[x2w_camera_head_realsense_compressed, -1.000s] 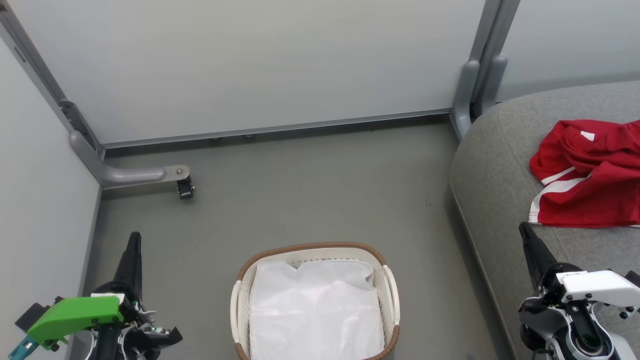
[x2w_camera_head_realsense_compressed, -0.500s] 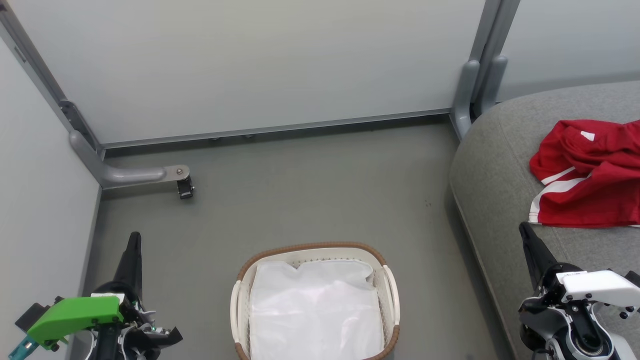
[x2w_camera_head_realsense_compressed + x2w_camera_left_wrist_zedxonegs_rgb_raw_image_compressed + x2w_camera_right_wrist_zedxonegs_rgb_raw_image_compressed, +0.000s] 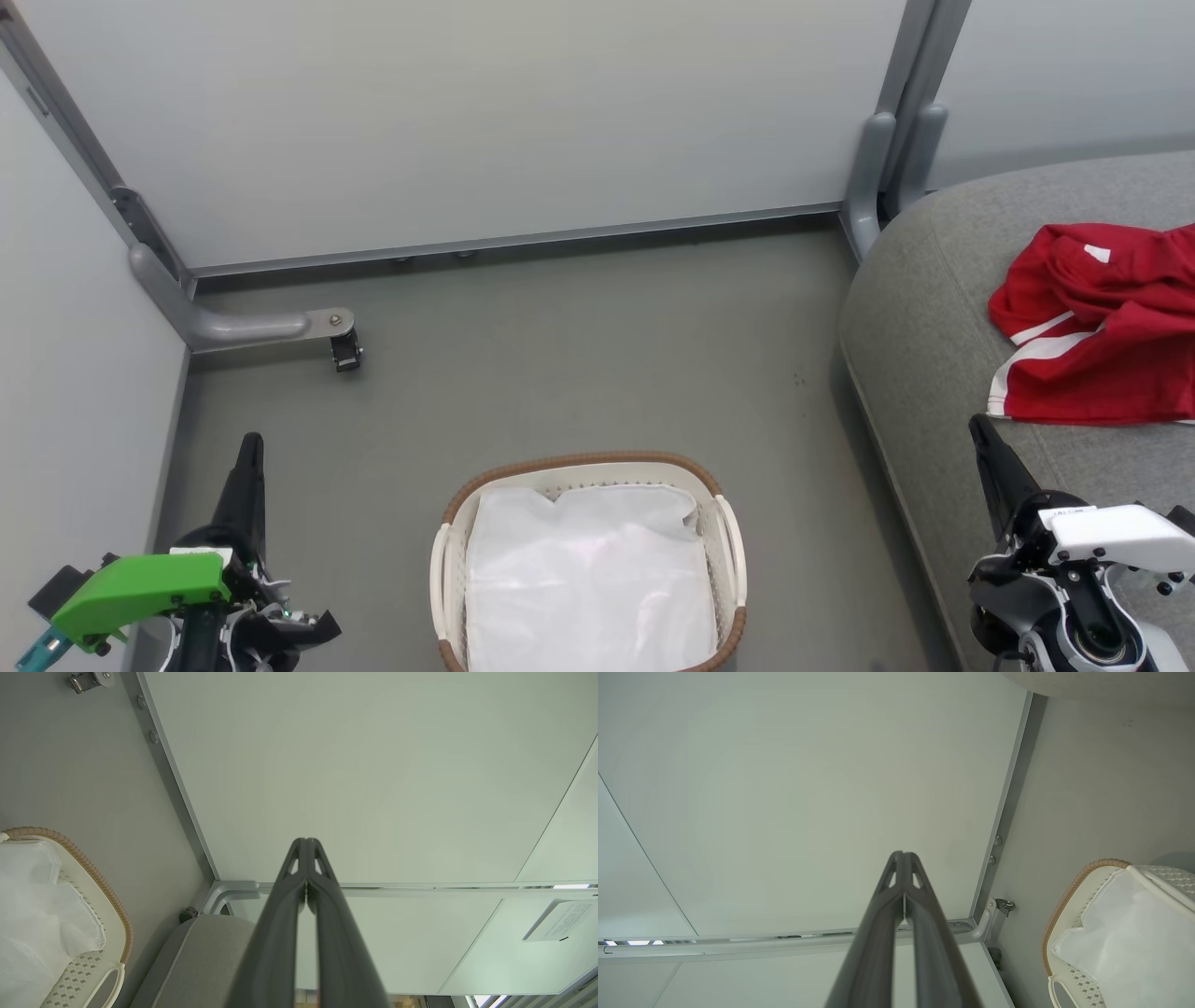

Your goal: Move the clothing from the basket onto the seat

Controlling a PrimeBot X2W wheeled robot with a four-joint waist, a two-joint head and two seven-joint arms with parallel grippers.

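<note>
Clothing [image 3: 1102,327] lies crumpled on seat [image 3: 924,308], right side. Basket [image 3: 583,459] on floor holds liner [image 3: 588,579] alone. Left gripper [image 3: 249,441], right gripper [image 3: 977,425]: both pinched closed, empty. Task looks done; best to park arms low, clear of basket.

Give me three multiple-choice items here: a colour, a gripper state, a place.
1. What colour is the woven rim of the small white perforated plastic basket? A) brown B) black C) green
2. How are the left gripper and right gripper? A) both open B) both shut C) left open, right shut
3. Where is the soft red clothing with white trim? A) in the basket B) on the large grey fabric seat C) in the left gripper
Answers: 1 A, the rim shows brown; 2 B, each wrist view shows fingertips touching, empty; 3 B, it lies on the seat.
</note>
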